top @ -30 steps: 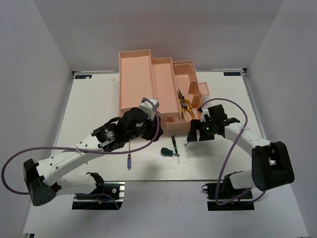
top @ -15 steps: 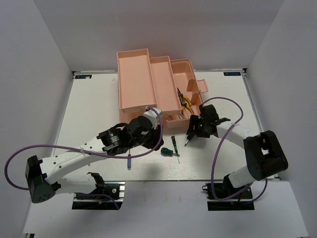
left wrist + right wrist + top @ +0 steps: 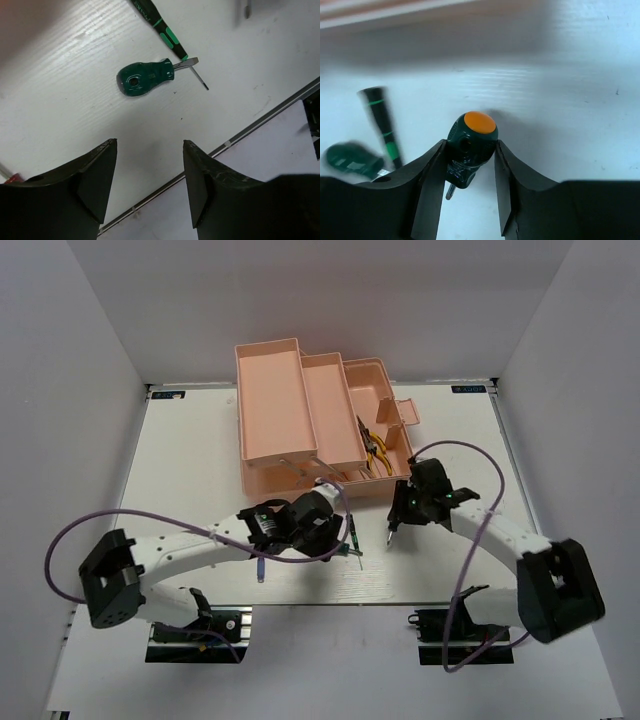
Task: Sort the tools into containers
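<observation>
My right gripper (image 3: 470, 152) is shut on a stubby dark-green screwdriver with an orange cap (image 3: 472, 145), held just above the table in front of the salmon-pink toolbox (image 3: 300, 410); in the top view the gripper (image 3: 400, 514) shows its shaft pointing down. My left gripper (image 3: 150, 145) is open and empty, hovering over the second stubby green screwdriver (image 3: 145, 79). The slim black-green screwdriver (image 3: 165, 32) lies beside it. The purple-handled screwdriver (image 3: 259, 566) lies under my left arm. Yellow-orange pliers (image 3: 373, 446) lie in the toolbox's right compartment.
The toolbox's two left trays (image 3: 270, 400) stand open behind the arms. The table's near edge with its dark strip (image 3: 260, 120) runs just past the left gripper. A purple cable (image 3: 70, 540) loops off the left arm.
My left arm has come nearer from the toolbox front, ending over the stubby green screwdriver. My right gripper has closed on its screwdriver.
</observation>
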Controlling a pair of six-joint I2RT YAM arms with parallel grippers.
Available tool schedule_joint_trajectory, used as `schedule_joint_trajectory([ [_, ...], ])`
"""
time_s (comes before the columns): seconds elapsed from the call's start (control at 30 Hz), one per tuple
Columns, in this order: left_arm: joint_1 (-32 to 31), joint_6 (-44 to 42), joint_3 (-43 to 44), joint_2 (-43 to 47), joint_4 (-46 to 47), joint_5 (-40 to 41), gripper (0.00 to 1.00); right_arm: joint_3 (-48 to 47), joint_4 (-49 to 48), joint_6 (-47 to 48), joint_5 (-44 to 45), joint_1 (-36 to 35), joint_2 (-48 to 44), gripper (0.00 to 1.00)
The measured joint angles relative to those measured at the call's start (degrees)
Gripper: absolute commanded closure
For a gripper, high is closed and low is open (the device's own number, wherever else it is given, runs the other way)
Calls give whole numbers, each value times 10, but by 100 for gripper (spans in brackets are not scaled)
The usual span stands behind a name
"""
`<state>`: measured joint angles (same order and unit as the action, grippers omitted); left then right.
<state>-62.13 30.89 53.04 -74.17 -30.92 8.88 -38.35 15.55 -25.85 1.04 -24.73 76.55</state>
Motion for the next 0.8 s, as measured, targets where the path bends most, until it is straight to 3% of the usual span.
schedule_joint_trajectory([
  [0.07, -2, 0, 3, -34, 6, -9, 26, -1, 24, 25, -29, 0, -59, 100],
  [0.23, -3, -2, 30, -108, 18, -31, 25, -48, 43, 111, -108, 1, -174, 100],
  [0.37, -3, 3, 33, -123, 30, -47, 6, -108, 14, 180, -151, 2, -181, 100],
  [0.57, 2, 46, 33, -114, 35, -57, 3, -197, -56, 216, -205, 0, -50, 100],
  [0.8, 5, 145, 56, -102, 8, -43, 1, -362, -100, 211, -220, -8, 128, 100],
])
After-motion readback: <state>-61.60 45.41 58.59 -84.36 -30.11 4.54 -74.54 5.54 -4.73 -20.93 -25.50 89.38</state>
